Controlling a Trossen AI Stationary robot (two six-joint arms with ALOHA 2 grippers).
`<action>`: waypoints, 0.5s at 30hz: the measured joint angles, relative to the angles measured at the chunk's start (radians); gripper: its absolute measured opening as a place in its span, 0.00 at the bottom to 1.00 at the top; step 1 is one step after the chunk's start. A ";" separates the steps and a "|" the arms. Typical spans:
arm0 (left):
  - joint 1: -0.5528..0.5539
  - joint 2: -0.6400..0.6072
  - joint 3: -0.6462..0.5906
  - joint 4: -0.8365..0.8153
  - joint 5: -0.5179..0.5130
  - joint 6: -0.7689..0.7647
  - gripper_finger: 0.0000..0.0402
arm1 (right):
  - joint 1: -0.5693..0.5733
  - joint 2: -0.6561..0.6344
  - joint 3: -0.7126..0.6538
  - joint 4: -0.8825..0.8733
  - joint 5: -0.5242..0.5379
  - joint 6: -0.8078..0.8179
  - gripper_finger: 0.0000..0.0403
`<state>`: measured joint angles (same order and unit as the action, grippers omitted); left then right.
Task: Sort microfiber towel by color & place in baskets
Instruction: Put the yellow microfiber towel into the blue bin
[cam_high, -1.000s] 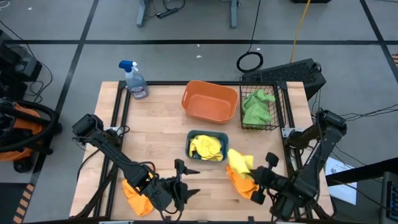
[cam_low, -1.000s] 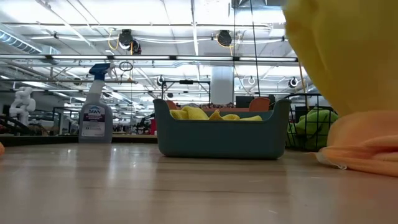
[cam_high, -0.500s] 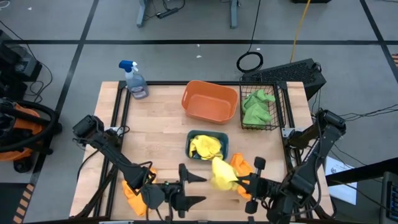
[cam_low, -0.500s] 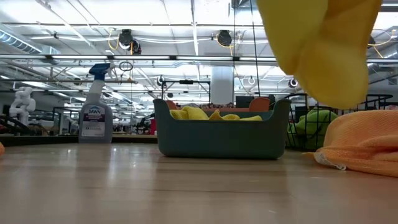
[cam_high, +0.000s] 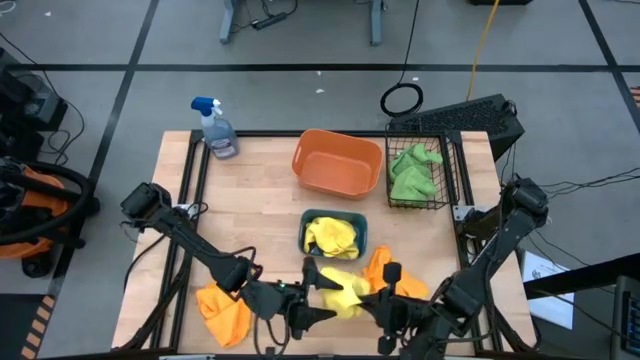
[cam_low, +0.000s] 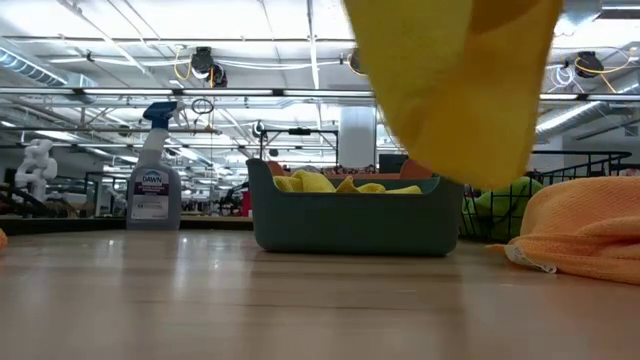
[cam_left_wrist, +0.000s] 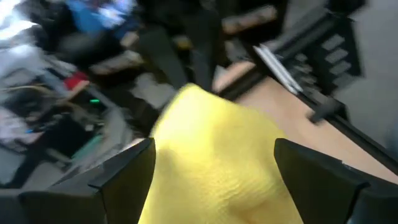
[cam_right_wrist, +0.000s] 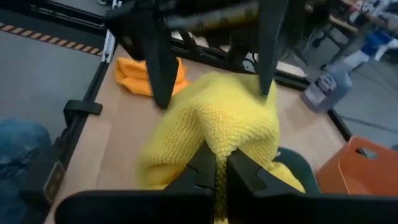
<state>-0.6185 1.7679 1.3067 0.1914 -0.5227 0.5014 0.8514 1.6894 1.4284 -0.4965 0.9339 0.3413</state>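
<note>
Soft yellow microfiber towel (cam_high: 343, 290) bunched, lifted off table near front centre; right gripper (cam_right_wrist: 216, 167) pinches it; left gripper (cam_high: 313, 293) spread wide beside it.

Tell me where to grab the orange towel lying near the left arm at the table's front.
Pinch a raised fold near the middle of the orange towel, straight down from above: it lies crumpled flat on the table, with no free edge to slide under. The left end effector, open, is nearest; the right end effector holds the yellow towel.

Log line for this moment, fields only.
right gripper: shut on yellow towel | left gripper: open around it | teal tray: yellow towels inside
</note>
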 joint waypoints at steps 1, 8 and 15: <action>0.006 0.000 0.000 -0.024 0.031 -0.014 0.83 | -0.004 0.007 0.000 0.017 -0.002 -0.022 0.01; 0.010 0.000 0.000 -0.130 0.121 -0.044 0.63 | -0.044 0.034 0.000 0.094 -0.051 -0.061 0.05; -0.006 0.000 0.000 -0.130 0.022 0.003 0.10 | -0.043 0.038 0.000 0.097 -0.049 -0.021 0.23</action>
<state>-0.6247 1.7679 1.3067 0.0612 -0.5008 0.5045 0.8082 1.7279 1.4284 -0.3994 0.8847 0.3200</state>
